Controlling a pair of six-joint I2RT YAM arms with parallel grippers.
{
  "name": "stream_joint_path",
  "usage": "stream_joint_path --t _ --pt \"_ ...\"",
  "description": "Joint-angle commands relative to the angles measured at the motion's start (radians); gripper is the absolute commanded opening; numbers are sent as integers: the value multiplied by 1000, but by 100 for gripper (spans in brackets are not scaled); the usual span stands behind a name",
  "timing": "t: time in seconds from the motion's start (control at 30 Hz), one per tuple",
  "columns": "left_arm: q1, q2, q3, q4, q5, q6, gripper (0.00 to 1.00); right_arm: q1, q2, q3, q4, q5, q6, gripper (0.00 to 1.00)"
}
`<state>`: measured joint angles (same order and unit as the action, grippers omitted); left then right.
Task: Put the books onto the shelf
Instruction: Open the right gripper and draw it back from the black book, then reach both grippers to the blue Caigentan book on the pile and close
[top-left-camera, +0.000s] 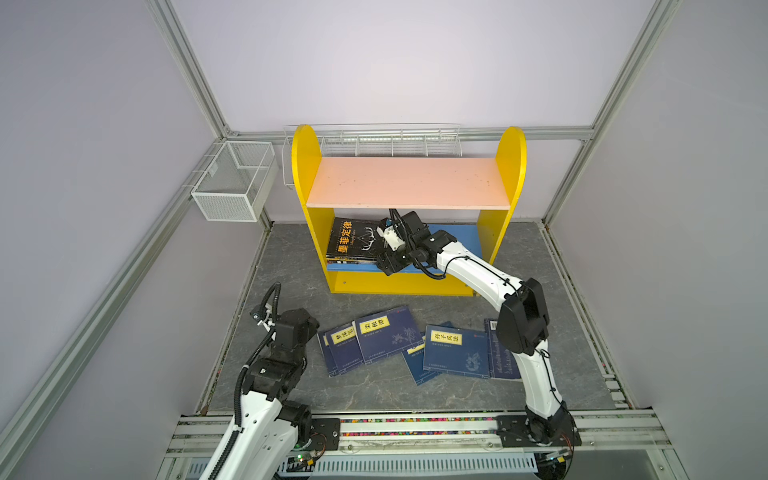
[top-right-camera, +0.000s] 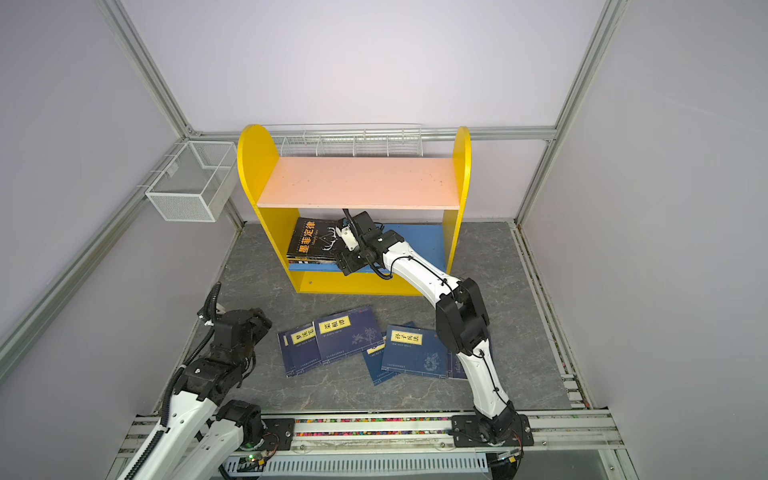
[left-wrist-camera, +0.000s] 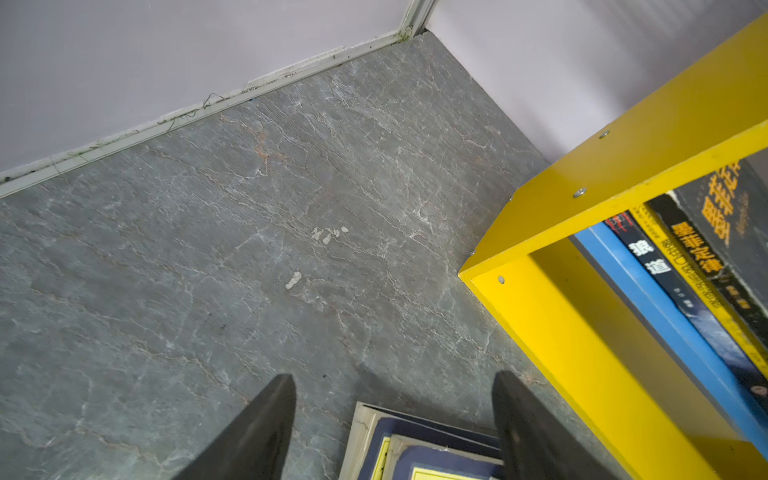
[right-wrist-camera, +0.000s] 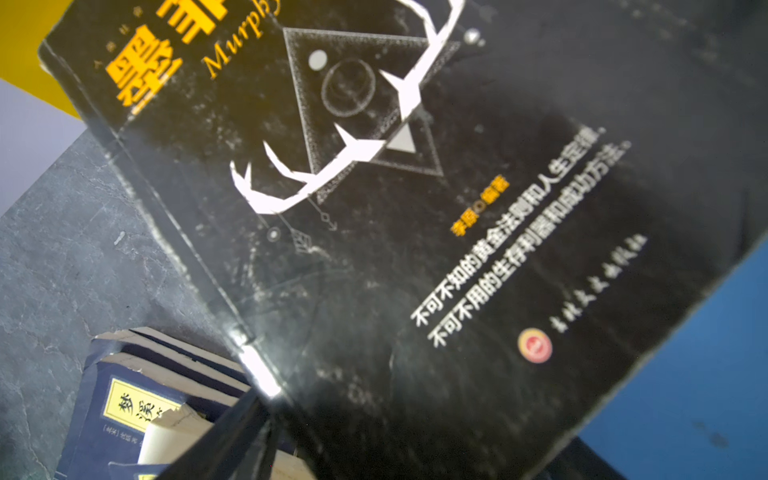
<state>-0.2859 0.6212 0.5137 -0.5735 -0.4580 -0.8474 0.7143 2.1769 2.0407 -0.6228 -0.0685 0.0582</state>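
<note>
1. The grey, marble-veined tabletop (top-left-camera: 374, 390) is spreading under and in front of the shelf. Only the left wrist view is showing its white scuffs (left-wrist-camera: 328, 235).
2. The small yellow wooden shelf (top-left-camera: 305, 166) (top-right-camera: 253, 166) with rounded-top side panels is standing at the back. It is carrying a smooth pink upper board (top-left-camera: 407, 183) and a blue lower board (top-left-camera: 467, 239). Metal screw heads (left-wrist-camera: 579, 192) in its yellow frame are showing in the left wrist view alone.
3. The long white wire rack (top-left-camera: 390, 141) is hanging behind the shelf's top. The white wire-mesh box basket (top-left-camera: 232, 183) is hanging on the frame left of the shelf.
4. The right gripper (top-left-camera: 380, 251) (top-right-camera: 340, 249) is reaching into the shelf's lower bay, at the black book's right edge. Both top views are hiding its tips. The right wrist view is showing one dark finger (right-wrist-camera: 232, 436) at the book's corner, so I cannot tell whether it is gripping.
5. The left gripper (left-wrist-camera: 395, 378) is hovering before the shelf's left front corner. Its tapered black fingers (left-wrist-camera: 266, 415) are standing wide apart with nothing between them.
6. The glossy black book (top-left-camera: 349, 239) (right-wrist-camera: 457, 208) with orange characters is lying flat atop a stack at the left end of the shelf's blue lower board. Its scuffs are showing only in the right wrist view, its white antler drawing in both top views too. The stack's black and yellow spines (left-wrist-camera: 681, 266) are showing only in the left wrist view.
7. The thin navy books (top-left-camera: 386, 336) (top-right-camera: 347, 336) with yellow labels are lying overlapped on the tabletop in front of the shelf. The wrist views are revealing their worn, whitish edges (right-wrist-camera: 166, 365).
</note>
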Motion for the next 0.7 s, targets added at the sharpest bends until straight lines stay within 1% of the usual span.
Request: stream_joint_path --t 0.0,0.07,0.2,0.3,0.4,0.43,0.5,0.57,0.67 --pt "6 33 48 6 31 92 74 8 -46 18 127 -27 -55 83" --pt "5 58 64 10 72 156 73 9 -100 -40 161 -24 -63 85" --pt "4 99 88 3 147 232 73 9 -269 -212 231 26 -53 86" --pt "1 113 89 9 209 270 73 10 -403 -373 271 46 -21 86" --pt "-7 127 85 15 269 294 73 9 -516 -548 305 29 35 86" --pt "-12 127 85 19 291 300 73 8 -540 -602 311 7 58 86" --pt "-37 175 85 32 325 309 73 10 -558 -694 320 -39 97 85" --pt "-76 208 90 54 346 327 73 16 -552 -759 311 -62 125 85" --pt "-130 274 118 64 379 363 74 23 -538 -858 344 -87 155 84"
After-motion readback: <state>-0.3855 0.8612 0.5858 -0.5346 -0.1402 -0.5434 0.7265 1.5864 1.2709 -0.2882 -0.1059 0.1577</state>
